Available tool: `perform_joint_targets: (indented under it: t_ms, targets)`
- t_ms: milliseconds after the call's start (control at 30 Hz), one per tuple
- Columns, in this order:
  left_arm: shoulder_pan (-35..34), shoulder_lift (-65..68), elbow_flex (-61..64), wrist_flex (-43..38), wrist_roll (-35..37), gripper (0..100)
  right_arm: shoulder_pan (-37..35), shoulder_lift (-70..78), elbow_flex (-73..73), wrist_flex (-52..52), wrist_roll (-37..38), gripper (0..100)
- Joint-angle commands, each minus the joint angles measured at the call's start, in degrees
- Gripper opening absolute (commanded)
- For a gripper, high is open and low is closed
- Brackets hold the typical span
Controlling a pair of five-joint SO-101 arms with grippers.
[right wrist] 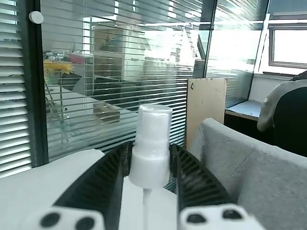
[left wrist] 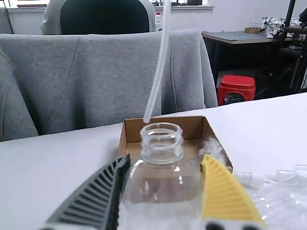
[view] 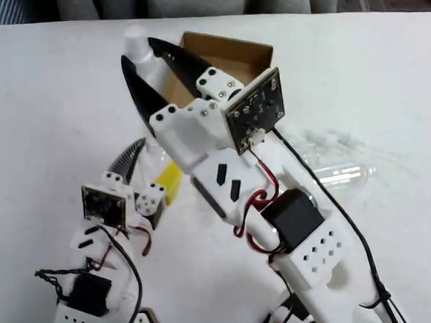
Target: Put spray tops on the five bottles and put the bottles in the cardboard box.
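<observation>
- Table (view: 384, 66): a white surface that carries everything else.
- Cardboard box (view: 231, 53): open-topped and brown. In the high view it sits at about 12 o'clock on the table. It is at roughly 1 o'clock from the bottle I hold, just behind it (left wrist: 194, 125).
- My right gripper (view: 139, 52): black fingers raised above the table at the box's 9 o'clock side. They are drawn in narrow and pinch the spray top by its collar (right wrist: 150, 154).
- My left gripper (view: 156, 157): one grey ribbed finger (left wrist: 98, 199) and one yellow ribbed finger (left wrist: 225, 194). It is at about 8 o'clock on the table. The fingers are closed against the two sides of the clear bottle's body.
- Clear bottle (left wrist: 160, 177): upright between my left fingers, its neck open and uncapped.
- Spare clear bottles (view: 339, 173): these lie on their sides on the table, at about 3 o'clock from the held bottle and close to the box (left wrist: 283, 196).
- Spray top (right wrist: 151, 148): white, with the nozzle head uppermost, gripped between my right fingers (view: 135, 43).
- Dip tube (left wrist: 157, 67): a thin pale tube hanging down from the spray top (right wrist: 146, 206). Its lower end is just above the rim of the bottle's open neck. I cannot tell whether it has entered.
</observation>
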Motion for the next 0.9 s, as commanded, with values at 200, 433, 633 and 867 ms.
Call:
perform_joint_targets:
  t_ms: [200, 433, 633, 867]
  targets:
    - [0.31, -1.10, -0.44, -1.85, -0.53, 2, -0.48, -0.13, -0.09, 0.31, 0.88, 1.5]
    - [0.31, -1.10, 0.09, -1.85, -0.53, 2, -0.40, -0.13, 0.62, 0.31, 0.97, 1.5]
    - [0.31, -1.10, 0.26, -1.85, -0.53, 2, -0.40, -0.13, 1.14, 0.40, 0.97, 1.5]
    - [0.31, -1.10, 0.26, -1.85, -0.53, 2, -0.57, -0.40, 1.05, 1.98, 0.97, 1.5]
